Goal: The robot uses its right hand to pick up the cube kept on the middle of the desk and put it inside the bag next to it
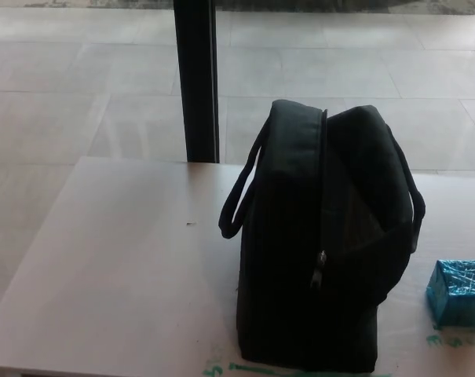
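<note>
A black bag [323,243] with two carry handles stands upright on the pale desk [119,275], right of centre. Its zip runs down the side facing me and is open from the top to about halfway down. A small blue cube [459,292] sits on the desk just to the right of the bag, close to the right edge of the picture, a short gap apart from the bag. Neither of my hands shows in the head view.
A dark vertical post [196,78] rises behind the desk's far edge, over a tiled floor. Green marks [245,367] lie on the desk near the bag's base and under the cube. The desk's left half is bare surface.
</note>
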You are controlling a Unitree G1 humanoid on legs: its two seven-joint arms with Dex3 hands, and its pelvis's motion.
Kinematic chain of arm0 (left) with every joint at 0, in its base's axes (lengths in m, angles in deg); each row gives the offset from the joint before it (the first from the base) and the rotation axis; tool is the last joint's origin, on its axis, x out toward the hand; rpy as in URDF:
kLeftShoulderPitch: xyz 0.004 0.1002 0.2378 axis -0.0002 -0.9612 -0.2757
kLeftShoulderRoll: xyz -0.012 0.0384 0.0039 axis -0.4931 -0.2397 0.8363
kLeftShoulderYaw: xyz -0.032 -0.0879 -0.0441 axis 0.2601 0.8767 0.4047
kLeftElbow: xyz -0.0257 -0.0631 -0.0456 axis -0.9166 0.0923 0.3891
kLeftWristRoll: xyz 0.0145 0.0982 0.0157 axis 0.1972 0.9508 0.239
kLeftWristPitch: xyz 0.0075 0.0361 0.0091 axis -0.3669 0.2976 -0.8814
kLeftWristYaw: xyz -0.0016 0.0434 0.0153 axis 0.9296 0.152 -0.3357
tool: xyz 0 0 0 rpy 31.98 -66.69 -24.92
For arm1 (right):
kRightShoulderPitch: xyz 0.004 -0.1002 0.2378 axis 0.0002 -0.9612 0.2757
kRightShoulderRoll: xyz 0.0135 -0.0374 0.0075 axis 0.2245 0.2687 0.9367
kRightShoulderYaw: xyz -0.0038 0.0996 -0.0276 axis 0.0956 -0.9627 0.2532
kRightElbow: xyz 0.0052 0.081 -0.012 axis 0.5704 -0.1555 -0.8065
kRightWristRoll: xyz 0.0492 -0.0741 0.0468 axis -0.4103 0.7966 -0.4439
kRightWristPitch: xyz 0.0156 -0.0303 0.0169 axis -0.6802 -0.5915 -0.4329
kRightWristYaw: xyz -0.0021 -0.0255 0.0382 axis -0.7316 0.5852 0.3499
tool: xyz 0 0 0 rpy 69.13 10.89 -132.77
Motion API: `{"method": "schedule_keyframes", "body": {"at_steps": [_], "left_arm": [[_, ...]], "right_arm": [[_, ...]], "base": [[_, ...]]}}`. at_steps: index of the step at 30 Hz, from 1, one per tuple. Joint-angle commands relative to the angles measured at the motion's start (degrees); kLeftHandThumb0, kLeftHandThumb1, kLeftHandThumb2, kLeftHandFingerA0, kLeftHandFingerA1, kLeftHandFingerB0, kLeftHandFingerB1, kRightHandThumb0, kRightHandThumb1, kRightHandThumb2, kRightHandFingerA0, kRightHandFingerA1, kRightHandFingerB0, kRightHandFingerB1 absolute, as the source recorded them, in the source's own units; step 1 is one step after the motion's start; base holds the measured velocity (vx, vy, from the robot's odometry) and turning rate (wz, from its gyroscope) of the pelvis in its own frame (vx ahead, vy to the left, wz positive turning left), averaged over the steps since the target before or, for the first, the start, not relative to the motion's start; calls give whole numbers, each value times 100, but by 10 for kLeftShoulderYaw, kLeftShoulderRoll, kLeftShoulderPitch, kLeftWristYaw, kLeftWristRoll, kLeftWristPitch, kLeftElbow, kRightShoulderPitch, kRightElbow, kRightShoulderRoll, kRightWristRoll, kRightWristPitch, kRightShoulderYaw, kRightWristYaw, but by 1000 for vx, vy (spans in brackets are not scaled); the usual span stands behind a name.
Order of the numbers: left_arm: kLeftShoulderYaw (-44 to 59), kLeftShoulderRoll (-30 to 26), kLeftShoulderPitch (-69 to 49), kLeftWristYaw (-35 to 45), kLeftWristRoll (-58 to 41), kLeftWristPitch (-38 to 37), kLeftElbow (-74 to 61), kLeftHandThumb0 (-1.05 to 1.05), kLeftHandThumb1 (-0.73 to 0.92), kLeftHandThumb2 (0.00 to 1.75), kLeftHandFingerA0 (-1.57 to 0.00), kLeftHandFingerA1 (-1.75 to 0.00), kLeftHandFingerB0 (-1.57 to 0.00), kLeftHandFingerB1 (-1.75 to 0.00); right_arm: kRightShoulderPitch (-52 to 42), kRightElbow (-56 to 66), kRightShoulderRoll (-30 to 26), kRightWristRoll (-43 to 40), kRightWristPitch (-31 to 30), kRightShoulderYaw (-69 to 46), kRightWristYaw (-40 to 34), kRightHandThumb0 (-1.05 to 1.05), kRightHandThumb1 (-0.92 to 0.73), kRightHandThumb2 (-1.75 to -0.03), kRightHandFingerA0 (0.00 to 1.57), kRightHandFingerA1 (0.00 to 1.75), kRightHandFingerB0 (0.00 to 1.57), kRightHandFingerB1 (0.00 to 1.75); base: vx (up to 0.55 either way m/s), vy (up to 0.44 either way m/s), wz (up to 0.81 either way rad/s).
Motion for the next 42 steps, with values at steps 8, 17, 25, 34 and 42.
{"method": "schedule_keyframes", "body": {"at_steps": [8,17,25,34,42], "left_arm": [[268,-94,8,191,-292,147,-256,-72,81,65,-25,-39,-22,-31],[281,-98,-3,206,-270,162,-294,-73,83,65,-26,-40,-23,-31],[283,-90,-4,208,-268,186,-318,-72,83,66,-25,-38,-21,-31],[288,-85,-6,206,-280,207,-330,-71,83,65,-24,-40,-21,-31],[287,-90,-5,210,-284,214,-328,-72,83,65,-24,-39,-21,-31]], "right_arm": [[-53,302,-95,-245,-7,-295,103,-79,-73,-108,20,56,7,39],[42,382,-158,-263,-97,-420,39,-78,-92,-68,24,50,11,26],[193,438,-265,-250,-124,-405,84,-80,-87,-66,13,48,17,33],[304,472,-295,-230,-140,-283,146,-92,-80,-65,12,43,14,26],[348,448,-288,-179,-92,-161,170,-89,-79,-64,15,44,16,31]], "base": [[0,0,0],[0,0,0],[0,0,0],[1,-1,1],[0,0,0]]}}
